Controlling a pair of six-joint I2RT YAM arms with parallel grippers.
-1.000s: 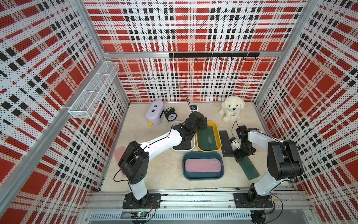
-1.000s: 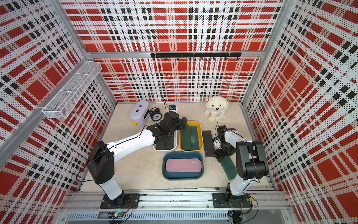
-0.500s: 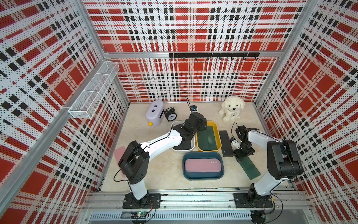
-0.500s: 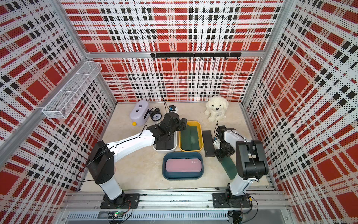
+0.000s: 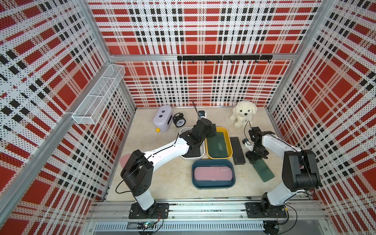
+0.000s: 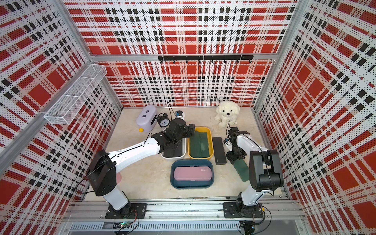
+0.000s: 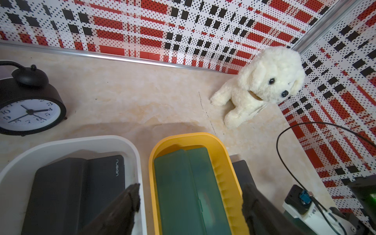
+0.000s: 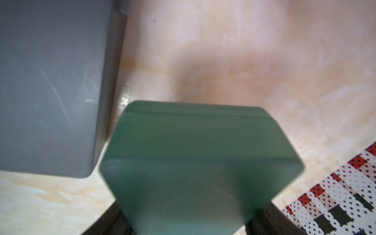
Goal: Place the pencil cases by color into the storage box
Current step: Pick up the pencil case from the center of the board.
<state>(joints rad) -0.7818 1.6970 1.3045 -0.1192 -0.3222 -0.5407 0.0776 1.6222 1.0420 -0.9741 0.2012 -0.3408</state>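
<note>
Now right gripper (image 8: pixel 192 205) clenched on one end of green pencil case (image 5: pixel 263 169) (lifted or resting, cannot tell), to right of yellow bin (image 5: pixel 230 146), with black pencil case (image 5: pixel 237 150) lying between, just beside bin. Left gripper (image 7: pixel 190 188) spread apart, nothing between, above yellow bin.

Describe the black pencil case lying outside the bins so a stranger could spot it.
Find the central yellow bin. Between it and the right arm, a black pencil case lies flat on the bare table. The other black cases sit in the white bin; this one sits in none.
</note>
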